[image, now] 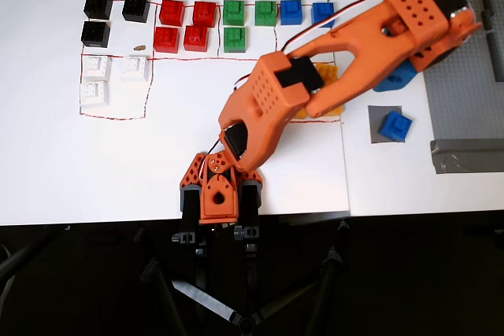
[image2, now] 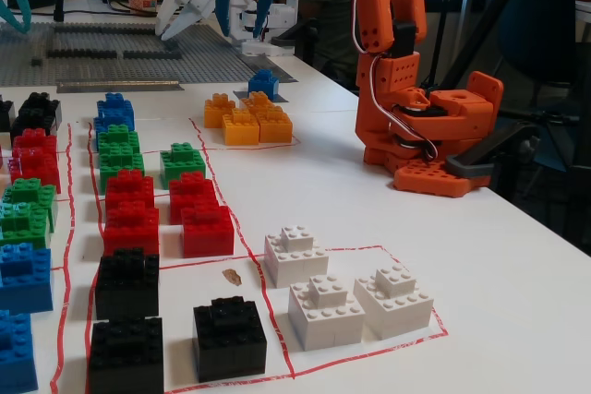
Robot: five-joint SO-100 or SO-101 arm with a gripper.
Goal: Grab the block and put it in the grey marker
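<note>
The block sits on the grey marker. Pincer hangs near the block; whether it is released or clenched cannot be told. Risk: an arm swing could nudge the block.

Hidden and cropped parts

In the overhead view the arm covers the orange-yellow blocks; the gripper jaws' gap is unreadable at the arm's far end.

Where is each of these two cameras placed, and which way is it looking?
Overhead view: above the table, looking straight down; whole orange arm shows, base at the near edge.
Fixed view: low at the table's end, looking along the rows; the arm's base and gripper show.
Shared: the block on the grey marker, white blocks.
</note>
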